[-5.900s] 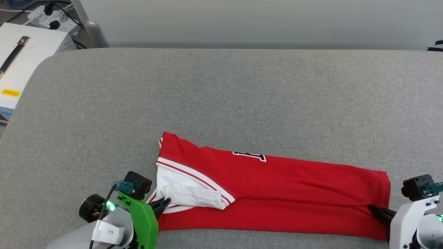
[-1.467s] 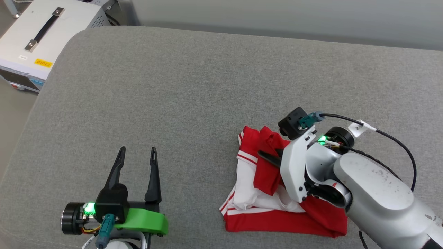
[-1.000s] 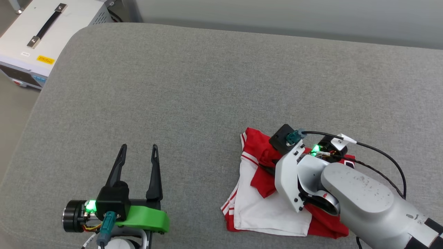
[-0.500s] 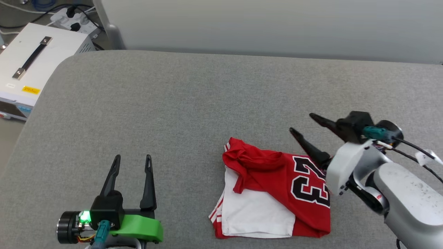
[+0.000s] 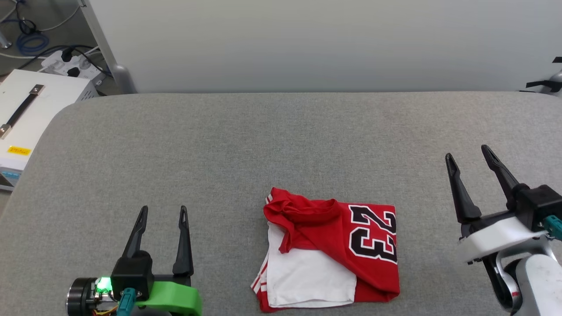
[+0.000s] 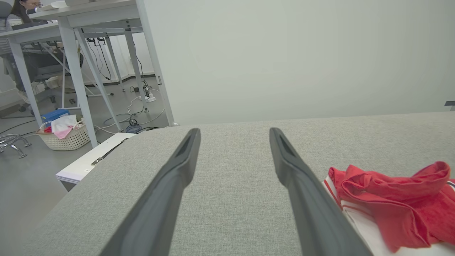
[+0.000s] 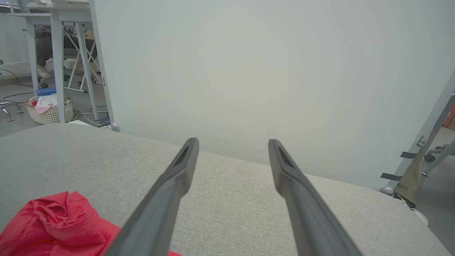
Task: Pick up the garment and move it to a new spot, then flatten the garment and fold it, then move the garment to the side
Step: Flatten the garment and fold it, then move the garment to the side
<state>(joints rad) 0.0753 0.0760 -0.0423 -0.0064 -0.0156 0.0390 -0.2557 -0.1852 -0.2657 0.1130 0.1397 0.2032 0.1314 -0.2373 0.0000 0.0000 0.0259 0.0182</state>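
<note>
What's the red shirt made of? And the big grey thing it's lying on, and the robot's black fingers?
The shirt looks like soft, matte knit cloth: it wrinkles and bunches at the collar. The grey surface is probably woven fabric over padding, going by its fine speckled weave and rounded corners. The fingers look like hard, smooth, matte dark plastic, though a rubbery coating can't be ruled out.

Lab, metal desks (image 6: 99, 9), floor cables (image 5: 30, 41)

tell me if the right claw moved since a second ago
Yes: the right claw was by the garment's upper right corner; now it hangs clear of the garment's right edge, open.
</note>
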